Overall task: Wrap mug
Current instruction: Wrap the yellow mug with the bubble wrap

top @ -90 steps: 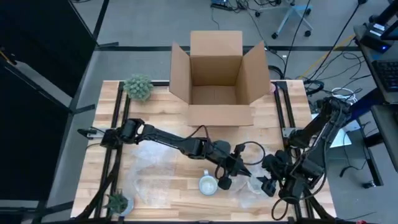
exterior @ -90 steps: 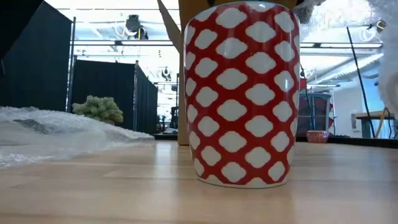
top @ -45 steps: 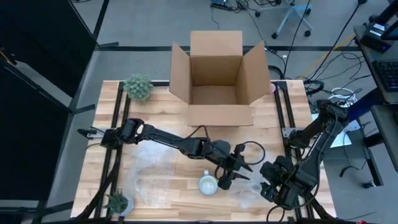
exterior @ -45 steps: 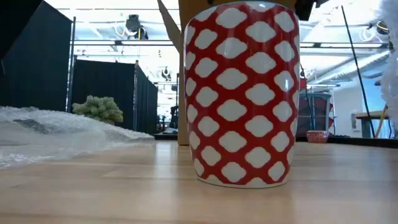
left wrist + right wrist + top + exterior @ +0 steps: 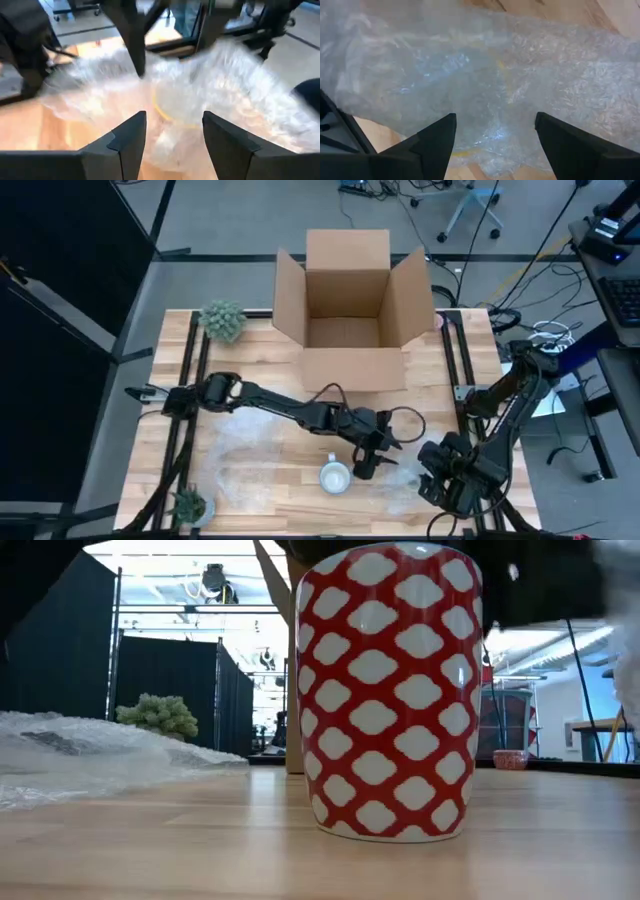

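Note:
The mug, red with white cloud shapes, stands upright on the wooden table near its front edge. Just to the mug's right my left gripper is open, and a crumpled sheet of bubble wrap lies ahead of its fingers. Farther right my right gripper is open over the same bubble wrap. I cannot tell whether either gripper touches the wrap. A second sheet of bubble wrap lies flat to the mug's left.
An open cardboard box stands at the table's far middle. A small green plant sits at the far left corner and another at the near left corner. Black rails run along both sides of the table.
My right gripper has moved toward the table's near edge. The bubble wrap that stood high at the right of the low view now shows only at its right edge. My left gripper has turned and shifted slightly toward the far edge, and now shows dark above the mug in the low view.

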Motion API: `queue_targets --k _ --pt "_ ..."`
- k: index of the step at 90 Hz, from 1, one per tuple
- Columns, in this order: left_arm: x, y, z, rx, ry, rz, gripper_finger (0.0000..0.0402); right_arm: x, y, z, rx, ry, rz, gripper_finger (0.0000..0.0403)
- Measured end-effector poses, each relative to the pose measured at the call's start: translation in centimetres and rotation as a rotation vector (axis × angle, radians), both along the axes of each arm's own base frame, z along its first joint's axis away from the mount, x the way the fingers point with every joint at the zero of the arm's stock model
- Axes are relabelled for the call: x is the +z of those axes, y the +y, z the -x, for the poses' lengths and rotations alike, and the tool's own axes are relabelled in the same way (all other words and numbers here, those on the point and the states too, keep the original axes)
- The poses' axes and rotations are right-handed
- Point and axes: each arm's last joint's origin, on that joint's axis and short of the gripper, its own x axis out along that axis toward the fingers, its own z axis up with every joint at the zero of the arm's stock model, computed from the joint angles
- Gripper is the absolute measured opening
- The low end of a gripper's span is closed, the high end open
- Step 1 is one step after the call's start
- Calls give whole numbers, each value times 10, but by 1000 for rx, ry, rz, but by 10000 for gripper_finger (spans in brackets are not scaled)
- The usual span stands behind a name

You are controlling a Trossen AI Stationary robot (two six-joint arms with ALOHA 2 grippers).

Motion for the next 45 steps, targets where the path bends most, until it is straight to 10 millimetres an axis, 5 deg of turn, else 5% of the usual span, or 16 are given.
queue_targets --k 45 --pt "1 -12 -1 -24 -62 8 180 0 -4 -5 -43 -2 -3 260"
